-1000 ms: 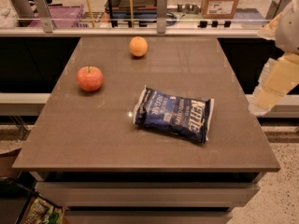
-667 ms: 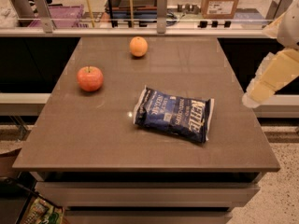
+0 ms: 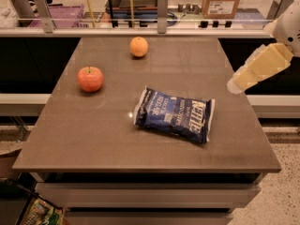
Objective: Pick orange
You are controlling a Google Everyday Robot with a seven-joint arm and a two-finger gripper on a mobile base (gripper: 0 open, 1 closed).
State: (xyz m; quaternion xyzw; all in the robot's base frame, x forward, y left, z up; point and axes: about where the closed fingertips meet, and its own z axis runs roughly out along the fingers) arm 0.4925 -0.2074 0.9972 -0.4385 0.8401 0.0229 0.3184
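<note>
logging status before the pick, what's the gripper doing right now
Gripper: by the grey-brown table's right edge, far from the small round matte orange at the back; open or closed cannot be told.

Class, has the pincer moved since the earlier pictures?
Yes. The pincer has shifted left and up in the picture, across the table's right edge, toward the orange.

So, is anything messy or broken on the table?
Nothing stands out. The round orange, red apple and blue foil chip bag lie intact on the grey-brown table; the end effector hovers at its right edge.
</note>
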